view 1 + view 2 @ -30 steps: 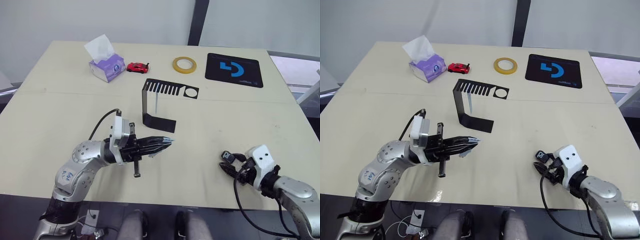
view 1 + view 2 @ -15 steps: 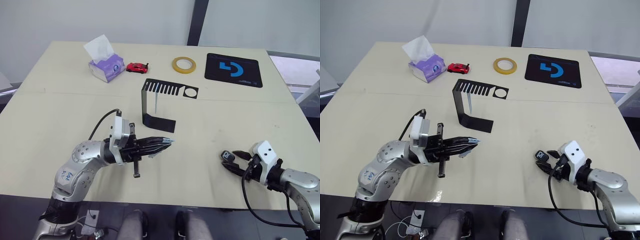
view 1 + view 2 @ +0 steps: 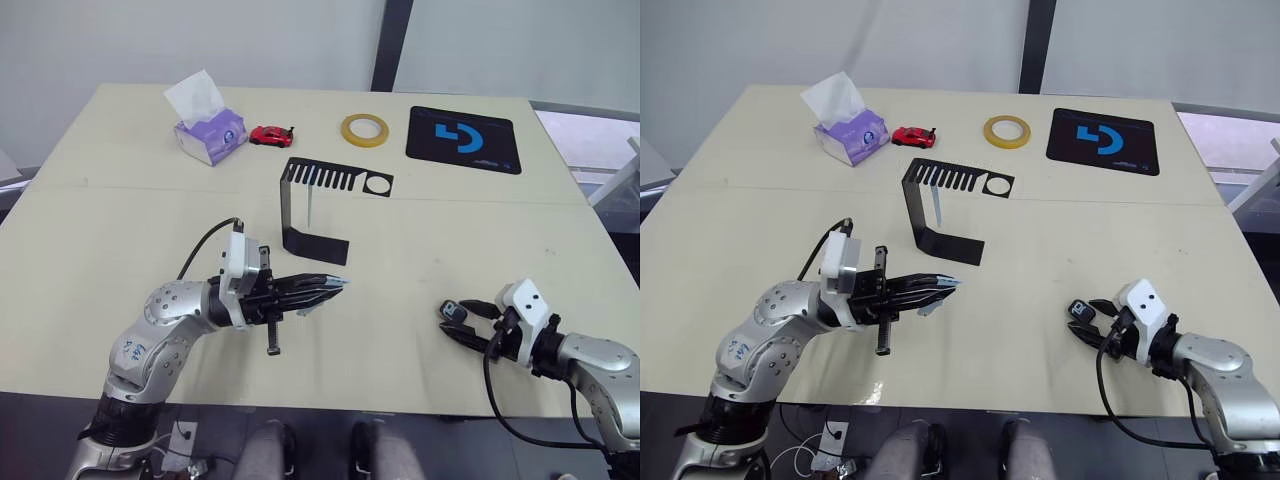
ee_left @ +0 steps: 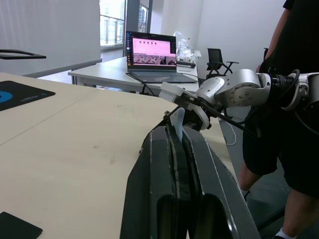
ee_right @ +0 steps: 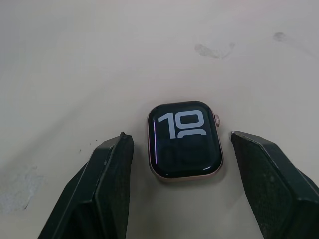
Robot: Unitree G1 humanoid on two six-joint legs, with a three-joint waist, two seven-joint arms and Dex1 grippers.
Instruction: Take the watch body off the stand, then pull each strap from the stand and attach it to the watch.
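R arm swung outward over the last sec: my right hand (image 5: 177,149) now lies low on the counter (image 3: 120,200), pointing in at the watch body (image 5: 184,139) rather than bunched over it. Fingers wide apart, one each side of the case, not touching it. Watch body lies flat, screen up, digits readable, near the counter's front edge on the R side, well apart from the stand (image 3: 325,205).

L side unchanged: left hand (image 3: 335,287) clamped narrow on one strap (image 4: 177,123), pale tip poking out past the fingertips, held just in front of the stand base. 2nd strap (image 3: 312,205) hangs from the comb slots.

Reading: body is off the stand, 1st strap pulled. Next probably = close R on the case, lift, bring to L for mating. Risk: flat case is thin, pinch may slip.
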